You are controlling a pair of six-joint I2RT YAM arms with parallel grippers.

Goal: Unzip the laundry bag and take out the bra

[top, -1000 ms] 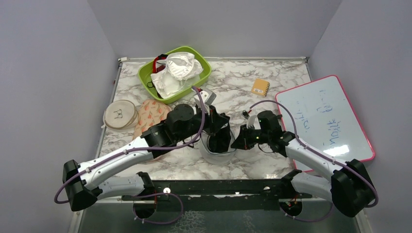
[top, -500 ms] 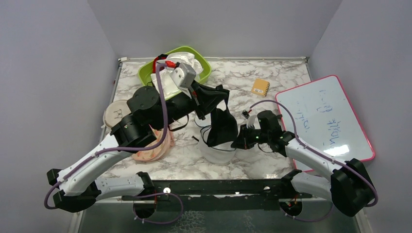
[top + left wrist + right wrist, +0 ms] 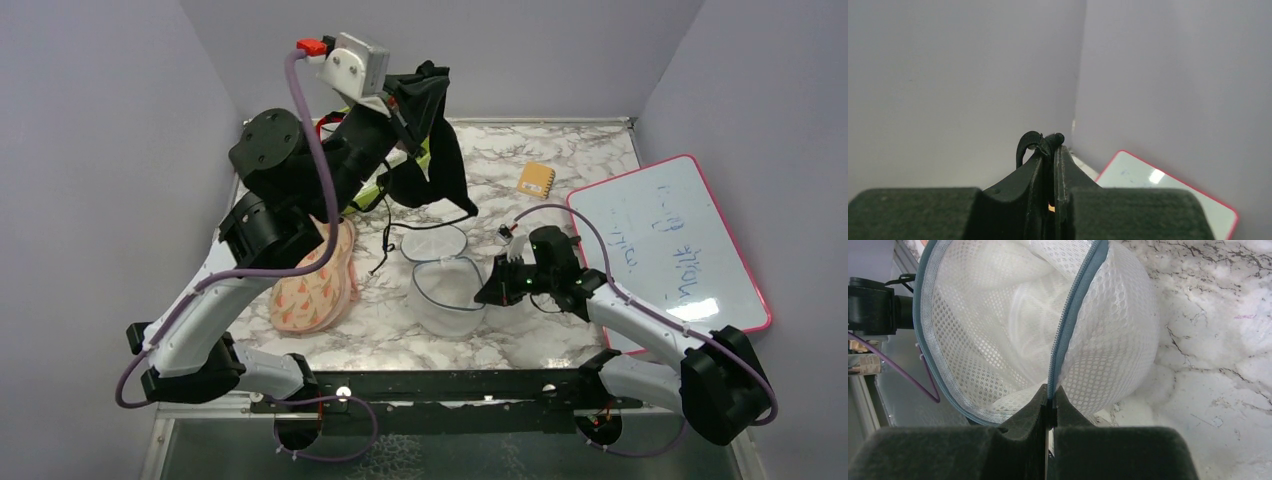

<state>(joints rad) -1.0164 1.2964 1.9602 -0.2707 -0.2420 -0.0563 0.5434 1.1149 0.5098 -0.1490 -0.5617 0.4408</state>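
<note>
The laundry bag (image 3: 446,285) lies unzipped at the table's middle. Its white mesh dome gapes open, and its grey-blue zip band rims the opening. My right gripper (image 3: 497,290) is shut on the zip band at the bag's right edge. In the right wrist view the jaws (image 3: 1049,397) pinch the band of the bag (image 3: 998,325). My left gripper (image 3: 415,88) is raised high at the back, shut on the black bra (image 3: 440,165). The bra hangs free above the table. The left wrist view shows my left gripper (image 3: 1049,150) clamped on a black strap (image 3: 1035,140).
A pink patterned pouch (image 3: 315,285) lies left of the bag. A green tray (image 3: 360,197) is mostly hidden behind the left arm. A small yellow pad (image 3: 536,179) lies at the back right. A pink-rimmed whiteboard (image 3: 670,250) covers the right side.
My left arm has risen up and back, lifting the black bra out of the bag and high above the table. The bag now lies open. The right gripper has not moved.
</note>
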